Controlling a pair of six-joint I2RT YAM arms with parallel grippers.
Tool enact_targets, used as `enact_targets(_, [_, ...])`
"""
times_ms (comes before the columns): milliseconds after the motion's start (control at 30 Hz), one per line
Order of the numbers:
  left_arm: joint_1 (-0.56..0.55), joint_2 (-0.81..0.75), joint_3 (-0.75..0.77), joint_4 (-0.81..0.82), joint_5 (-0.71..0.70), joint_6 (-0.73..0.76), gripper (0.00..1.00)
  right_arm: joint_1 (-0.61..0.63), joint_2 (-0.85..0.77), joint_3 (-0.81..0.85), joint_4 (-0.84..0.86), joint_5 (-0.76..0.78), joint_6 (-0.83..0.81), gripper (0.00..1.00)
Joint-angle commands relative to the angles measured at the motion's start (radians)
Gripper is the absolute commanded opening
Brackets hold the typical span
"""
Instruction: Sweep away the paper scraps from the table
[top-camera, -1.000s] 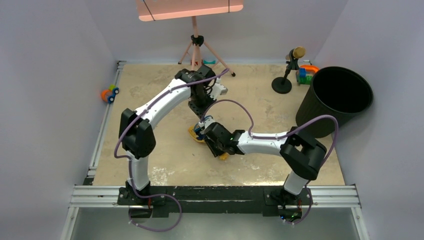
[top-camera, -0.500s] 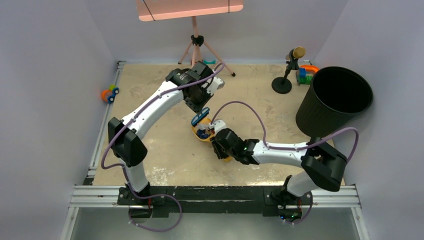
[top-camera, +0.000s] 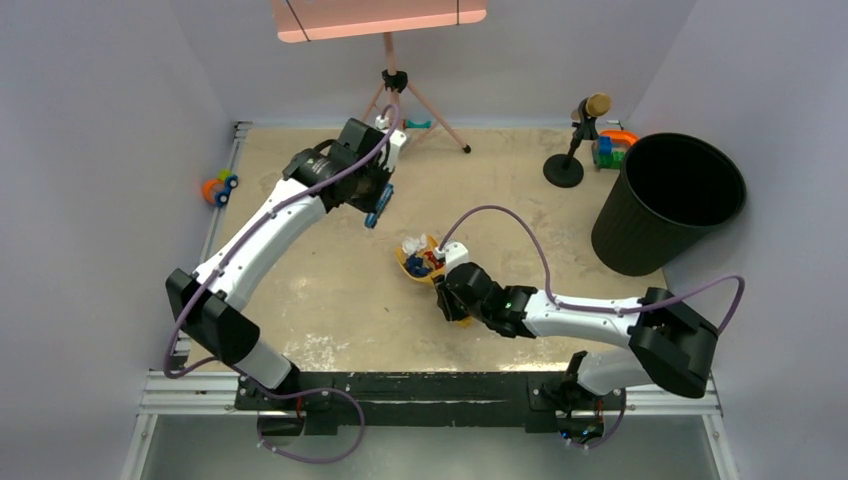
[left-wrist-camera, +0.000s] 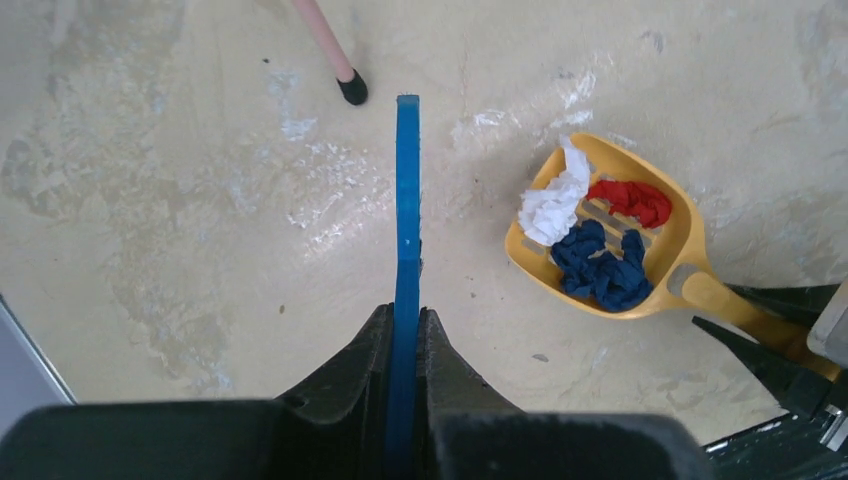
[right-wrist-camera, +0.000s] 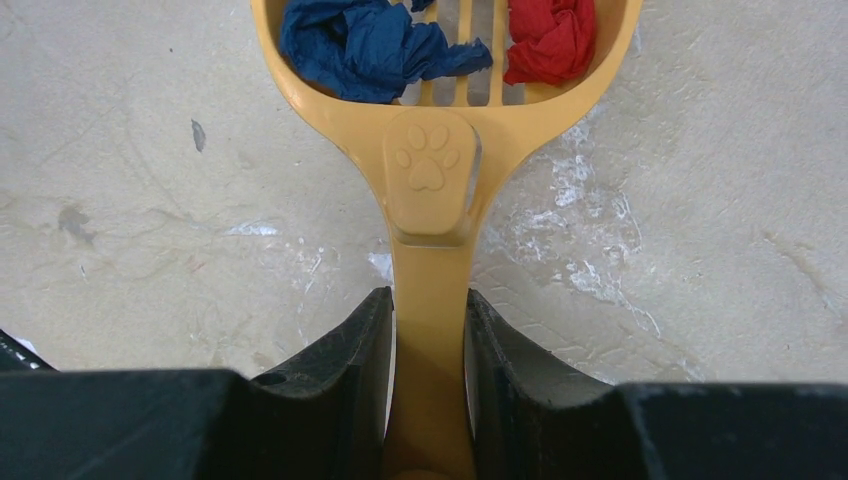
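Right wrist: right jaws pinch dustpan (right-wrist-camera: 430, 180), paper scraps (right-wrist-camera: 370, 45) ahead; left wrist: left jaws pinch brush (left-wrist-camera: 406, 250).

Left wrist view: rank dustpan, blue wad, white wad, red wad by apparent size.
1. dustpan
2. blue wad
3. white wad and red wad: too close to rank, white perhaps slightly bigger.

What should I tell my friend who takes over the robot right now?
Left gripper: shut on the blue brush, apart from the yellow dustpan.
Right gripper: shut on the dustpan's handle.
Paper scraps: white, red and blue wads lie in the dustpan; none show loose on the table.
Done: sweeping, it seems.
Left: probably tip the dustpan into the black bin.
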Motion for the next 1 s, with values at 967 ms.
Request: enact_targets(967, [0.017, -0.345, -0.63, 0.501, -0.104, -0.46, 0.0, -0.616, -0.277, 0.785, -0.735, 0.133, 0.004, 0.0])
